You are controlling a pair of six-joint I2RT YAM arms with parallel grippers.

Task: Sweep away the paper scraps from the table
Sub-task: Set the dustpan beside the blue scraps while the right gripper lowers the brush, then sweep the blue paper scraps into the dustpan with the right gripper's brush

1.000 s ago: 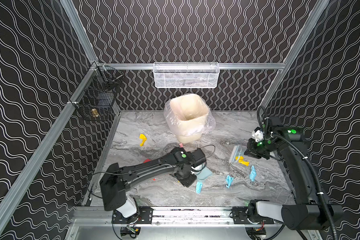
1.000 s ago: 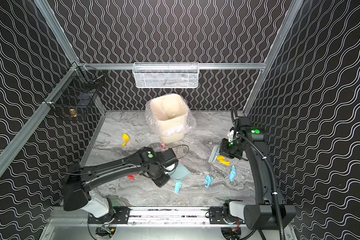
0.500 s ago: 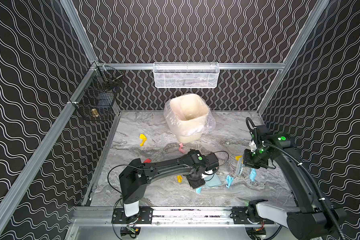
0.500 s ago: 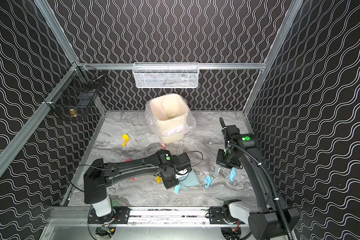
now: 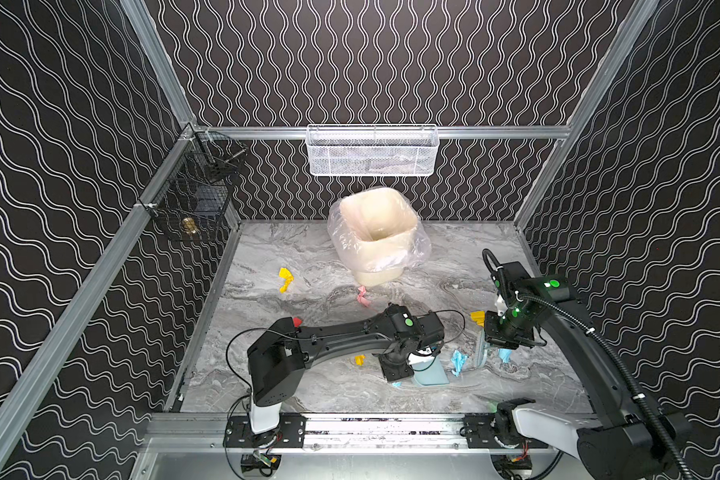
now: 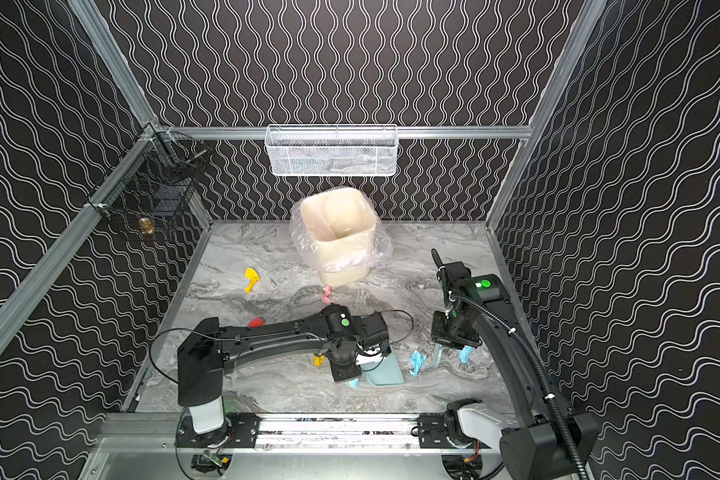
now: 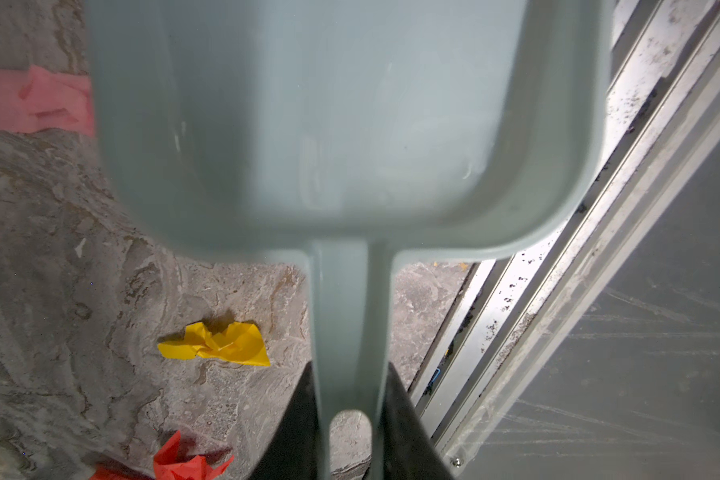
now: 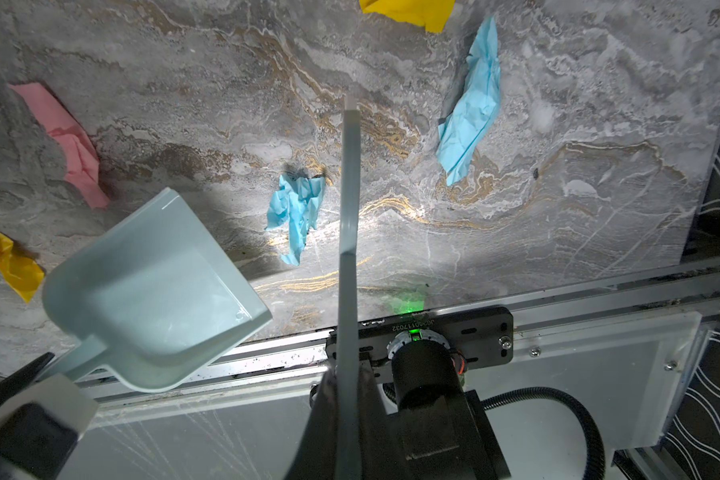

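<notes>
My left gripper (image 7: 350,415) is shut on the handle of a pale blue dustpan (image 7: 308,124), which lies low over the table (image 5: 308,386) near its front edge (image 5: 431,376). My right gripper (image 8: 348,386) is shut on a pale blue brush (image 8: 348,208), seen edge-on, standing between two light blue paper scraps (image 8: 296,208) (image 8: 472,112). In both top views the brush (image 5: 480,353) is just right of the dustpan, with a blue scrap (image 5: 458,361) between them. Other scraps lie scattered: yellow (image 5: 285,279), pink (image 5: 363,296), red (image 5: 297,321), small yellow (image 5: 359,359).
A cream bin (image 5: 375,232) lined with clear plastic stands at the back middle. A white mesh basket (image 5: 373,151) hangs on the back wall and a black wire basket (image 5: 196,195) on the left wall. Aluminium rails (image 8: 267,357) edge the front.
Both arms have come nearer the front edge. The dustpan moved right and forward; the brush moved forward, from the yellow scrap to beside the blue scraps.
</notes>
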